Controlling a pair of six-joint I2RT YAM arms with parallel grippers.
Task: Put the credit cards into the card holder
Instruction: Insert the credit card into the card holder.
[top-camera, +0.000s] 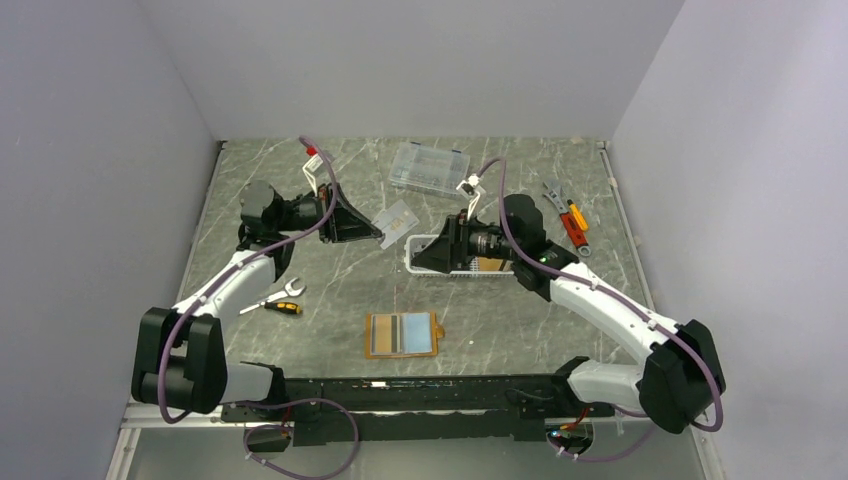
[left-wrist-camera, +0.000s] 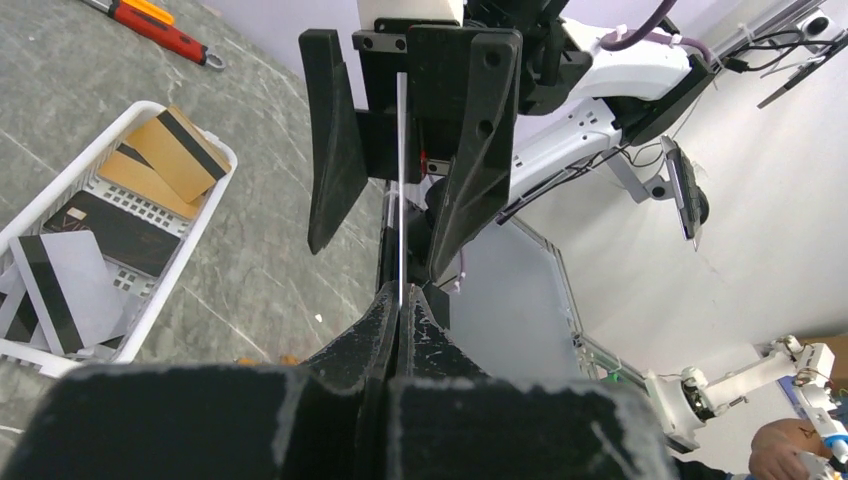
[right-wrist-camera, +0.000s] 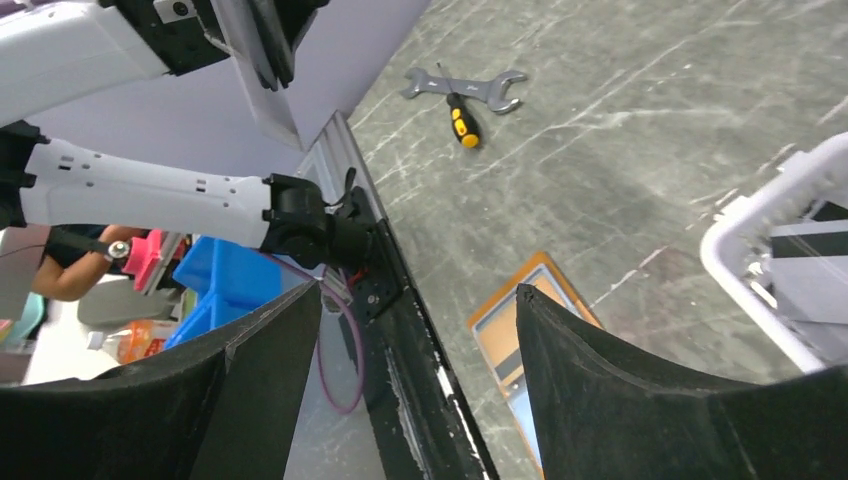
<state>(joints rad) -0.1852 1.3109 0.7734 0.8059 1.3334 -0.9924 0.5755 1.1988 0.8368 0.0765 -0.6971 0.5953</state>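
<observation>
My left gripper (top-camera: 372, 232) is shut on a grey-white credit card (top-camera: 397, 220) and holds it in the air left of the white basket. In the left wrist view the card (left-wrist-camera: 400, 180) shows edge-on between the shut fingers. My right gripper (top-camera: 432, 250) is open and empty, facing the left one over the basket's left end. It also shows in the right wrist view (right-wrist-camera: 420, 310). Gold-brown (left-wrist-camera: 165, 150), black (left-wrist-camera: 120, 230) and grey-white (left-wrist-camera: 65, 290) cards lie in the basket (left-wrist-camera: 190, 250). The orange card holder (top-camera: 402, 334) lies open near the front with cards in it.
A clear plastic compartment box (top-camera: 430, 167) stands at the back. A red-handled wrench and an orange-handled tool lie at the right. A wrench and a yellow-handled screwdriver (top-camera: 278, 300) lie at the left. The white basket (top-camera: 422, 243) sits right of centre.
</observation>
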